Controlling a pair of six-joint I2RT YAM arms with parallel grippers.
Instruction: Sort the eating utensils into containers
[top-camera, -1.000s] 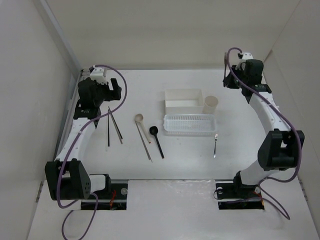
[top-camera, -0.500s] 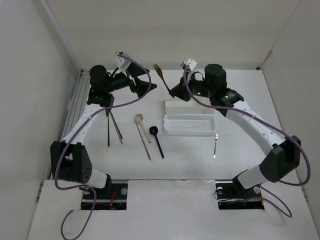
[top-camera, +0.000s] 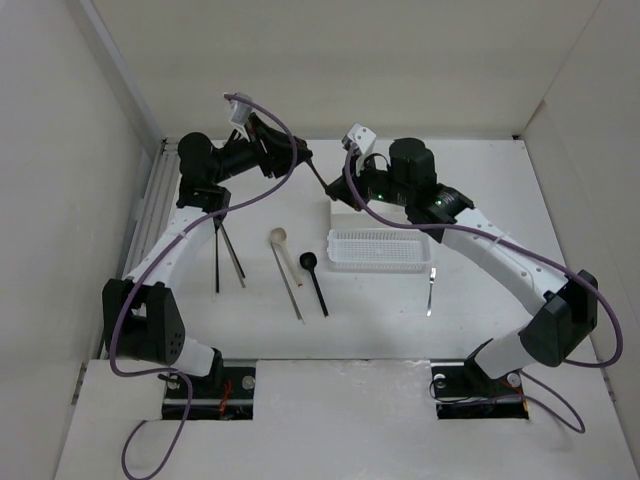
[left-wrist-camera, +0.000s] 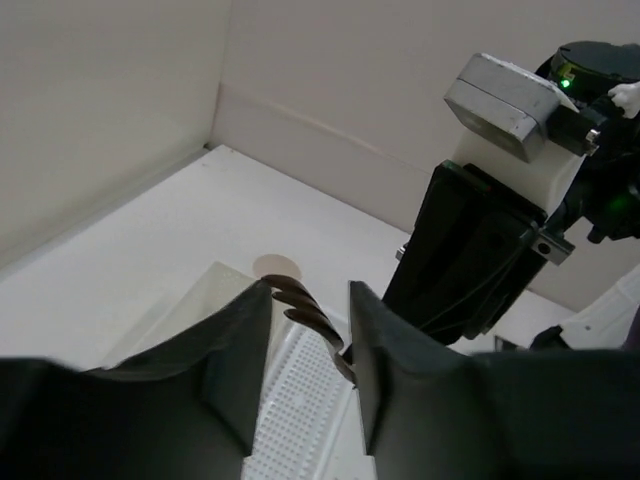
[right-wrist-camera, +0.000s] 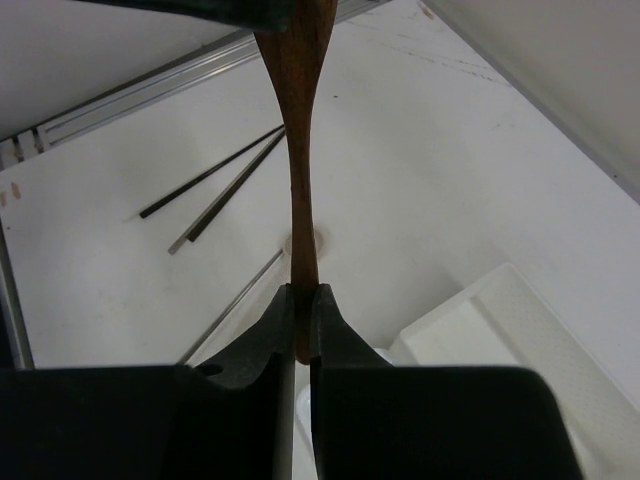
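Looking down from above, both arms are up off the table and meet over the square box (top-camera: 336, 208); a slim wooden fork (top-camera: 318, 178) bridges the left gripper (top-camera: 293, 160) and right gripper (top-camera: 340, 192), in the air and not near any container's mouth yet; the black spoon (top-camera: 315, 285), beige spoon (top-camera: 287, 275), metal fork (top-camera: 431, 288) and sticks (top-camera: 217, 260) lie flat beside the mesh basket (top-camera: 380, 266). From the left wrist, the tines (left-wrist-camera: 305, 305) sit between its fingers (left-wrist-camera: 240, 350), which stand partly apart; honestly can't tell if they're pinching or just around it. From the right wrist, the jaws are squeezed nearly together on the handle's (right-wrist-camera: 300, 200) butt end. My guess is it's light and stiff, but held by one tip, smooth wood like that could swivel; I'd grab the flatter neck below the tines, squarely, before anyone lets go.
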